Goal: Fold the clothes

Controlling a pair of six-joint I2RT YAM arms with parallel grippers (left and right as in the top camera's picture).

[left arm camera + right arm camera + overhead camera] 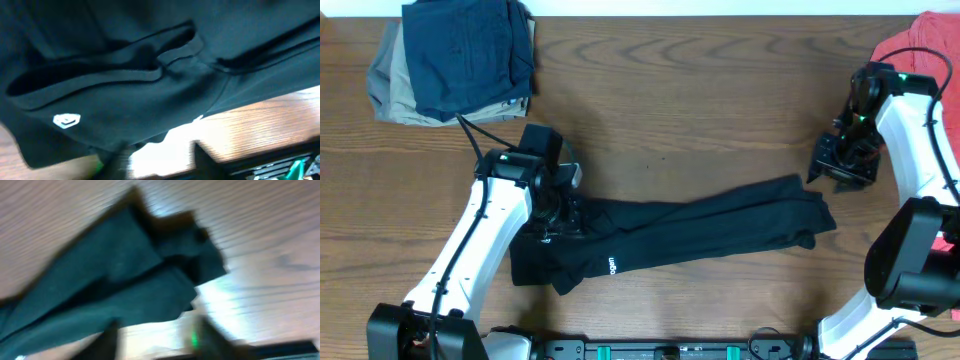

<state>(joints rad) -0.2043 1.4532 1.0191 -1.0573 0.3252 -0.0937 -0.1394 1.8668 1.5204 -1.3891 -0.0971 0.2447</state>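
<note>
Black shirt (700, 235) lies flat on the desk (680, 110), narrowed into one long band, so the lengthwise folds look done and the crosswise fold is probably the step pending. A small white logo (66, 120) sits face up near its left end, beside stacked fabric layers. Left end effector (563, 208) is low over that left end. Its fingers (206, 154) read as apart, with bare desk between them and the fabric edge just ahead, so my guess is it's lining up to pinch that end. Right end effector (842, 170) hangs just off the shirt's right end, not touching, fingers (209, 335) spread with nothing between; the view is blurred. Likely staged to take the far edge. Navy/khaki folded stack (460, 60) sits well beyond the shirt's left end and the coral-red garment (925, 40) well beyond its right end, both clear of the fold path.
</note>
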